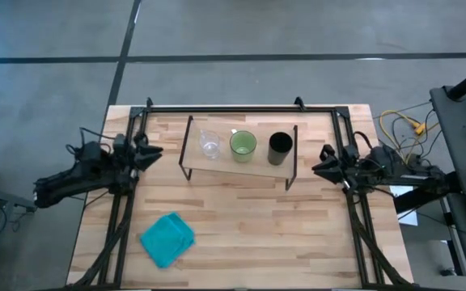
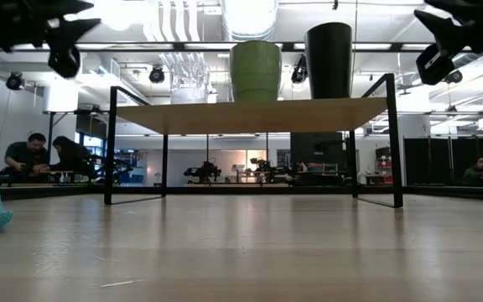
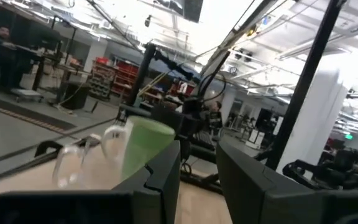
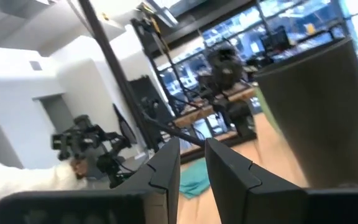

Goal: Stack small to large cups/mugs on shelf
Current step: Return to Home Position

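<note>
A low shelf (image 1: 241,168) with a light wooden board on thin black wire legs stands at the table's far middle. On its board three vessels stand on their bases in a row: a small clear glass cup (image 1: 209,145) at the left, a light green mug (image 1: 243,145) in the middle and a taller black cup (image 1: 280,146) at the right. My left gripper (image 1: 154,152) hovers left of the shelf with its fingers a little apart and empty. My right gripper (image 1: 319,162) hovers right of the shelf, also narrowly open and empty.
A teal cloth (image 1: 168,238) lies crumpled on the table near the front left. Black frame rails run along the table's left, right and far sides. People sit in the room behind the table. Bare wood lies in front of the shelf.
</note>
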You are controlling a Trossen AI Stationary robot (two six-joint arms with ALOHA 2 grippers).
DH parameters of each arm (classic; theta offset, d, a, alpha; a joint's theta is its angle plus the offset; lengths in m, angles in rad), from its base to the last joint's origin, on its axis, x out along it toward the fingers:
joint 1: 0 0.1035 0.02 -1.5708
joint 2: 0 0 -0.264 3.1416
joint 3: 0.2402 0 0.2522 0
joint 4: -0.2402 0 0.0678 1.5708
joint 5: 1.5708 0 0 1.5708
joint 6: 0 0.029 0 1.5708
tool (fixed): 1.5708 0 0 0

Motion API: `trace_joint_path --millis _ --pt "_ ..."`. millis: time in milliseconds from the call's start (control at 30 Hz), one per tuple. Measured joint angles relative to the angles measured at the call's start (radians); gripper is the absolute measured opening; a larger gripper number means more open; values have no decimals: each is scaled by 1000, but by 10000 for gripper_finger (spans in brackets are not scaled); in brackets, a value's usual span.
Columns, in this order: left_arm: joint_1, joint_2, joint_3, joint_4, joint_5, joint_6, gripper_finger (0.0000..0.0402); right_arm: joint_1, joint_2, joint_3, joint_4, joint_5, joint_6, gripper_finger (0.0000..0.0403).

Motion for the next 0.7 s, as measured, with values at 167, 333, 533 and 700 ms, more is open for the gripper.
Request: trace_joint_path --millis 167,333,533,700 --pt "0 0 -137 169 37 -9 91 0 -3 -28 37 -32 17 78" --pt "0 -1 -222 324 40 -16 91 0 -4 -45 40 -32 -1 77" --pt "1 9 -223 310 40 -10 91 0 -4 -110 112 -31 2 69" --pt "0 10 -224 298 39 -8 91 0 -3 -115 115 -26 1 70"
